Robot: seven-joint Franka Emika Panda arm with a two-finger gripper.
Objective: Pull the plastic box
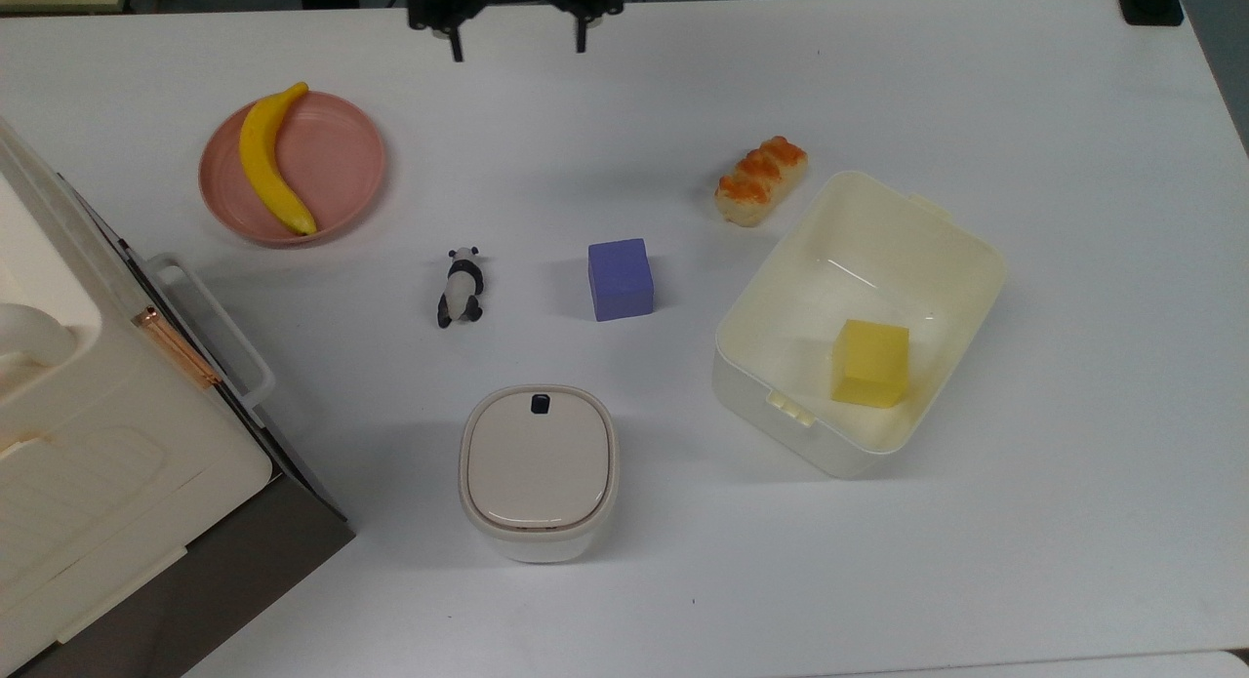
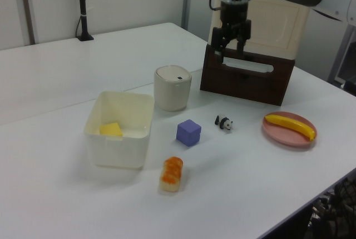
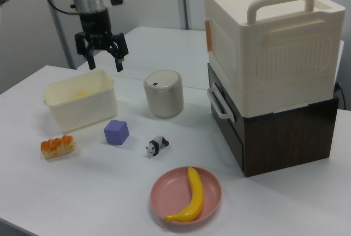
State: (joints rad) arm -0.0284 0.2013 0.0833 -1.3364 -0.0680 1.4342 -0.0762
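The plastic box [image 1: 937,259] sits on the white worktop [image 1: 1073,522] at the right of centre in the top view, lidless and turned at a slant, with a small latch tab on its lower rim. In the left view the plastic box [image 2: 119,130] lies at the left of the frame, and in the right view the plastic box [image 3: 82,104] lies at the left middle. Inside it a yellow block [image 1: 870,363] rests near the lower right wall. Just beside the box's upper left corner in the top view lies an orange-topped bread roll [image 1: 761,180], close but not touching. Further toward the top view's left stands a purple cube [image 1: 621,279], then a small panda figure [image 1: 461,286]. Below them, near the bottom centre, stands a beige lidded canister [image 1: 539,470] with a black button. A pink plate [image 1: 351,161] at the upper left carries a banana [image 1: 271,158]. A big cream appliance [image 1: 88,444] on a dark base takes the lower left corner. My claw [image 1: 517,36] hangs at the top edge of the top view, well apart from the box, with its fingers spread wide and nothing between them. In the right view my claw [image 3: 102,59] hovers above the box's far side, pointing down, and in the left view my claw [image 2: 230,47] hangs in front of the appliance.
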